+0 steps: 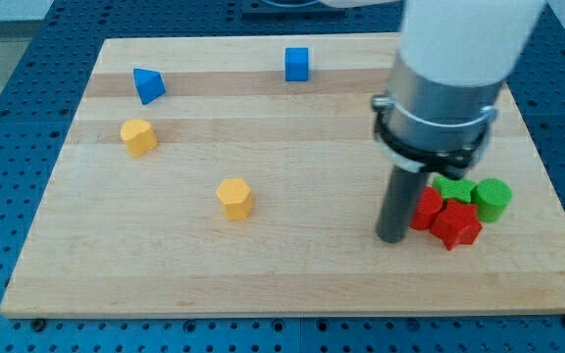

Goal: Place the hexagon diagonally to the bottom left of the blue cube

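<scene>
step: approach, nothing pushed yet | my tip point(392, 238) just left of red cluster, tool grasps nothing | next: cross to yellow hexagon point(234, 198), shove toward blue cube point(296, 64)

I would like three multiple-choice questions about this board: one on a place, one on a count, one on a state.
1. Where is the blue cube?
A. near the view's top
B. at the view's bottom
C. beside the red blocks

2. How many yellow blocks are there?
A. one
B. two
C. four

3. My tip is:
A. touching a yellow block
B. just left of the red and green cluster
C. off the board

Answers:
1 A, it lies by the board's top edge.
2 B, the upper yellow block and the yellow hexagon.
3 B, the nearest red block is right beside it.
</scene>
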Tool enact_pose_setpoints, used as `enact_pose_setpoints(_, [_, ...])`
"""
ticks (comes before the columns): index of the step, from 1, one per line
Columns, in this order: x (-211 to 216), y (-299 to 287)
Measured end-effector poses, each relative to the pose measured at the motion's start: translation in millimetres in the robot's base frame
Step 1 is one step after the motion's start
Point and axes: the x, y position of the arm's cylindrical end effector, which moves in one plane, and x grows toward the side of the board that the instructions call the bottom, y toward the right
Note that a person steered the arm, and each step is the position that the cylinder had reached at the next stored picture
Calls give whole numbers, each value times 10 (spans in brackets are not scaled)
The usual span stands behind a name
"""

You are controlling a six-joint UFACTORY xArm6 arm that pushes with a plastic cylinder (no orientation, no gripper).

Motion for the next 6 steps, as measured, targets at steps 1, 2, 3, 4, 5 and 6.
enact_pose_setpoints(1, [6, -493])
enact_pose_setpoints(2, [54, -922])
enact_pose_setpoints(3, [102, -1145])
enact_pose_setpoints(4, [-96, -1172])
enact_pose_setpoints(5, [-515, -1367])
enact_pose_setpoints(6, [-850, -1632])
